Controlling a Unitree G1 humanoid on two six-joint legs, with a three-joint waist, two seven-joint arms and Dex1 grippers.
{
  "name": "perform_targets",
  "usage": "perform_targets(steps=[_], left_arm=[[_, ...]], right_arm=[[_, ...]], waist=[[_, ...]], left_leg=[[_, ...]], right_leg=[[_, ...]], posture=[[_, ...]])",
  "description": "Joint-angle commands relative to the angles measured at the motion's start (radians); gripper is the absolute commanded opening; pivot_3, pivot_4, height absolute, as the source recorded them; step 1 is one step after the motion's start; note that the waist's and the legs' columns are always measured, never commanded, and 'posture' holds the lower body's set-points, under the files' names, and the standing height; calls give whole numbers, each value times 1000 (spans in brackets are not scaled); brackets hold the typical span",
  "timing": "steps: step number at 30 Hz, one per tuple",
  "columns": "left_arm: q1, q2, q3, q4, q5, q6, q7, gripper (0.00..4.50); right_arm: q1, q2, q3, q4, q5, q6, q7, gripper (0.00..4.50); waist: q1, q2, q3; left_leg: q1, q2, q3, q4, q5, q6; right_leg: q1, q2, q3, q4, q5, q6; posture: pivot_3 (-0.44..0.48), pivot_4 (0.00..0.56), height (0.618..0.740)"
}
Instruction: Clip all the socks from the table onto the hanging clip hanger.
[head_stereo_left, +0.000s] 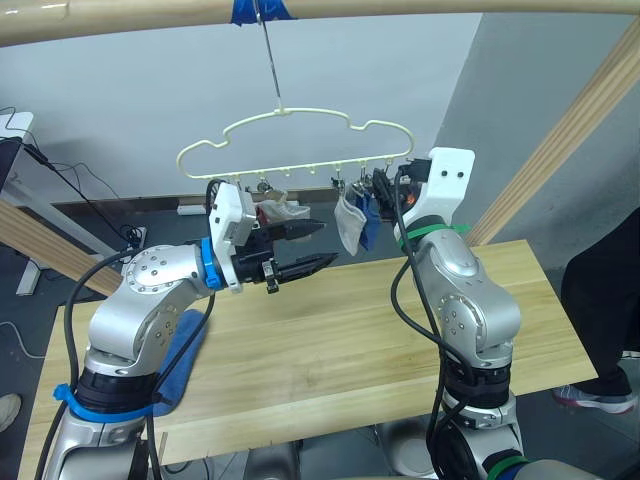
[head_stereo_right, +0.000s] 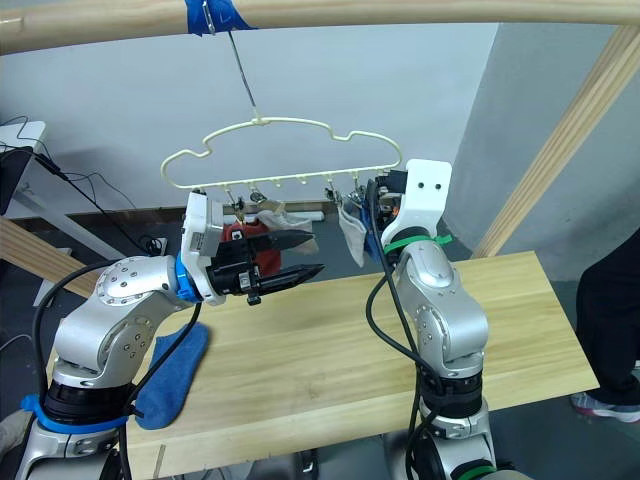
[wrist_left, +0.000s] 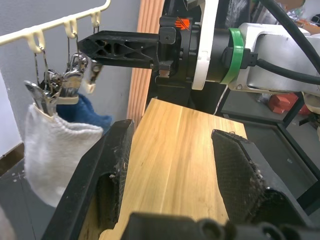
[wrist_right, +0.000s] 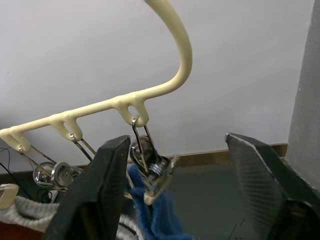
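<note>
Socks: one blue sock lies on the table at my left. My left gripper hovers empty, fingers parted, below the hanger. A red sock, grey sock and second blue sock hang clipped. My right gripper, jaws wide, holds nothing beside the end clip.

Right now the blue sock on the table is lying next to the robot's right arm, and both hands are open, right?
Not quite. The blue sock on the table lies next to the robot's left arm, not its right; the left eye view shows it. The rest holds: the left gripper and right gripper both have their fingers spread open.
</note>
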Motion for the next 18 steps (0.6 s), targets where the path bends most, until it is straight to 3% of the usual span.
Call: perform_targets(steps=[1,18], left_arm=[[2,-3,0,-13,1,-18,-3,2754],[-5,-5,-3,-10,14,-21,-5,2754]], right_arm=[[-6,13,6,-34,-4,-18,-5,2966],[-14,28,2,-6,6,-29,-5,2966]], waist=[[0,0,0],[0,0,0]], left_leg=[[0,0,0,0,0,0],[0,0,0,0,0,0]], right_leg=[[0,0,0,0,0,0],[0,0,0,0,0,0]], posture=[[-259,228,740],[-256,224,740]])
